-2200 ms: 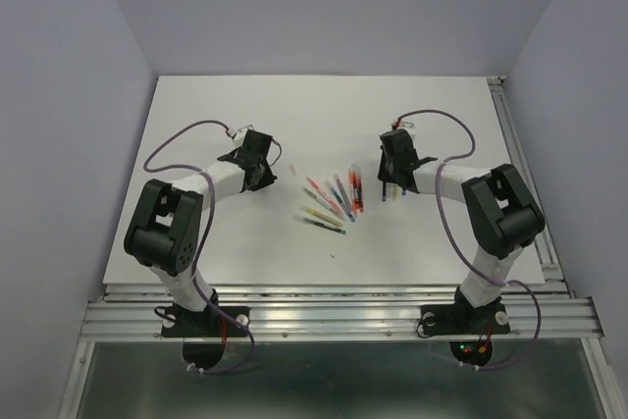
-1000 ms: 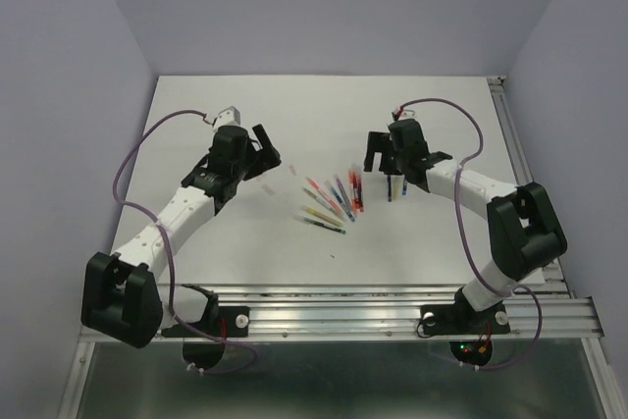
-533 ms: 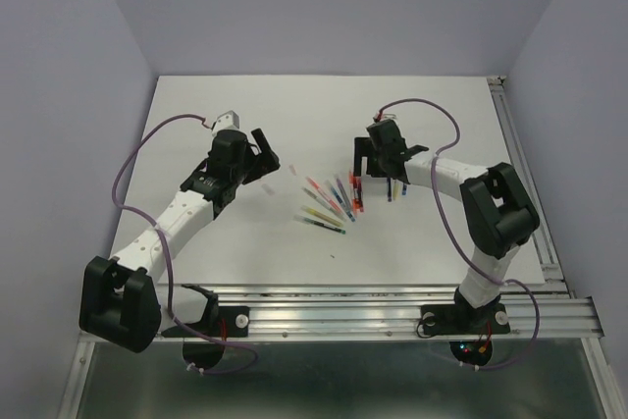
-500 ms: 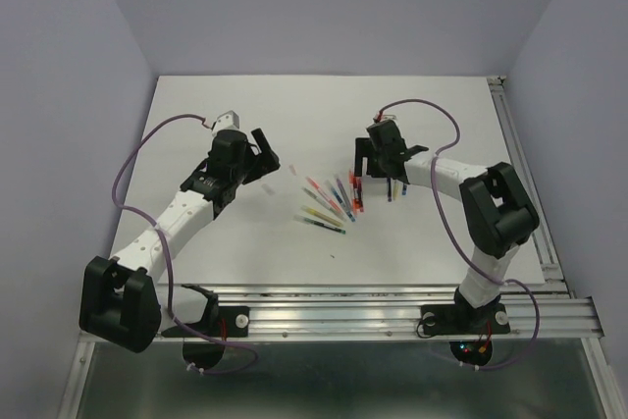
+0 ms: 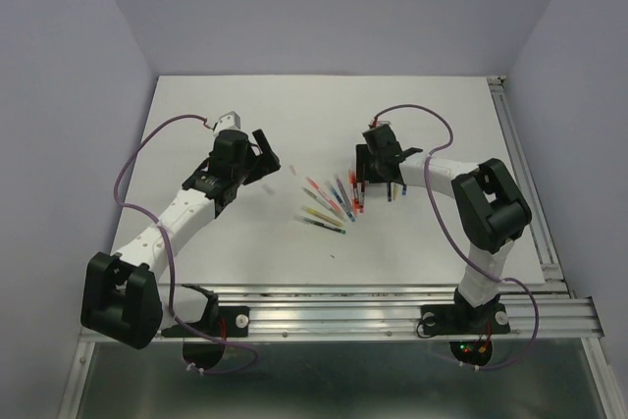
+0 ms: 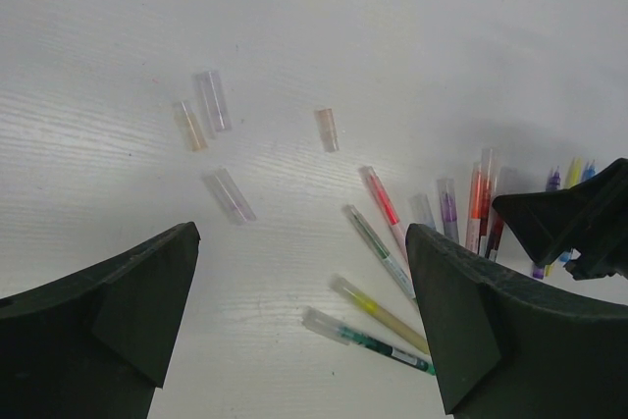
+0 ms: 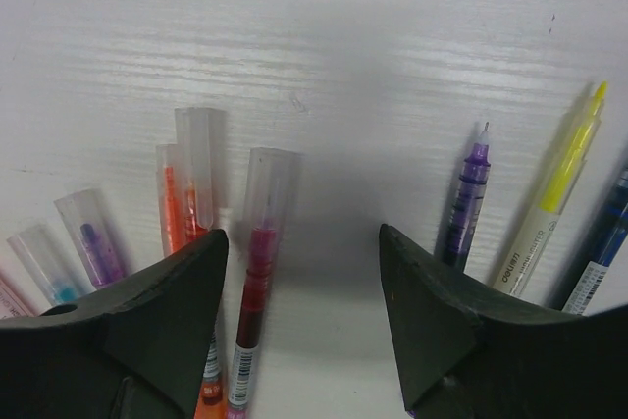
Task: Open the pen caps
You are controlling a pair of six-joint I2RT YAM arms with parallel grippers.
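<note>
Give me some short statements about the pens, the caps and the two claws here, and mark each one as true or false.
1. Four pen caps lie loose on the table. True.
2. The left claw holds a pen. False: it is open and empty.
3. The dark red pen at the right claw wears its cap. True.
4. The purple pen next to the yellow pen is capped. False: its tip is bare.
5. The right claw is shut tight. False: its jaws stand apart.
</note>
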